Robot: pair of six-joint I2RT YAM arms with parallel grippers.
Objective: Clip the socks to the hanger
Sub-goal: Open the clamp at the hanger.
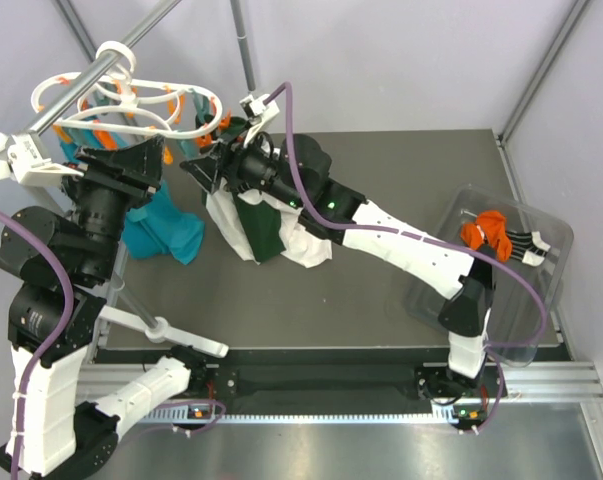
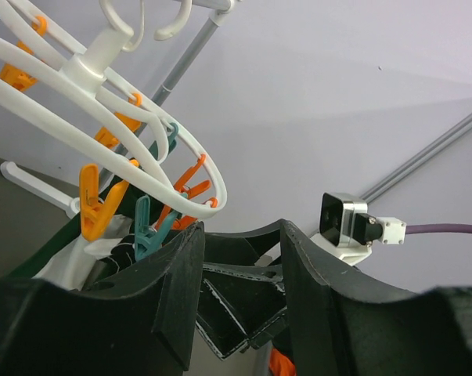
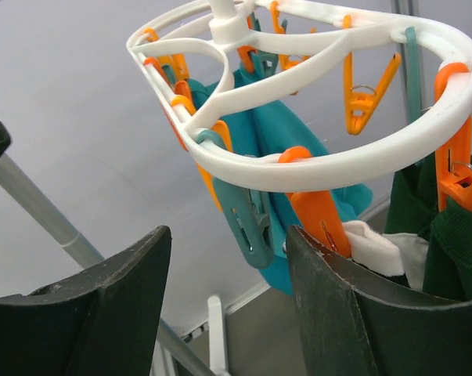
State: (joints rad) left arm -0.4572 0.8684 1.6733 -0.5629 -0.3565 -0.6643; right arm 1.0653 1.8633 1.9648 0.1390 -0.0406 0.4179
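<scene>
the dark table [image 1: 401, 160] fills the middle of the top view. the right arm [image 1: 401, 235] stretches from its base at the near right across to the far left. the left arm [image 1: 51, 290] rises at the left edge. a clear bin [image 1: 541, 290] sits on the right of the table.

three cloths hang under the far-left corner: a teal cloth [image 1: 166, 235], a dark green cloth [image 1: 261, 230] and a white cloth [image 1: 306, 245] just right of it.

the hanger [image 1: 121, 90] hangs by its hook from the grey rail [image 1: 151, 22] at the far left, above the cloths, with both grippers close up to its ring.

the socks are in the bin, well apart from the hanger: the orange socks [image 1: 486, 230] are touching the striped socks [image 1: 526, 245] on their right.

the right gripper [image 3: 228, 235] sits just under the ring with its jaws apart, clamping nothing. a teal clip [image 3: 247, 223] dangles in the gap, and an orange clip [image 3: 318, 215] lies against the right-hand finger [image 3: 337, 305].

the left gripper [image 2: 239, 251] also has its jaws parted. a black part shows in the gap between them, and i cannot tell whether it touches the fingers.
</scene>
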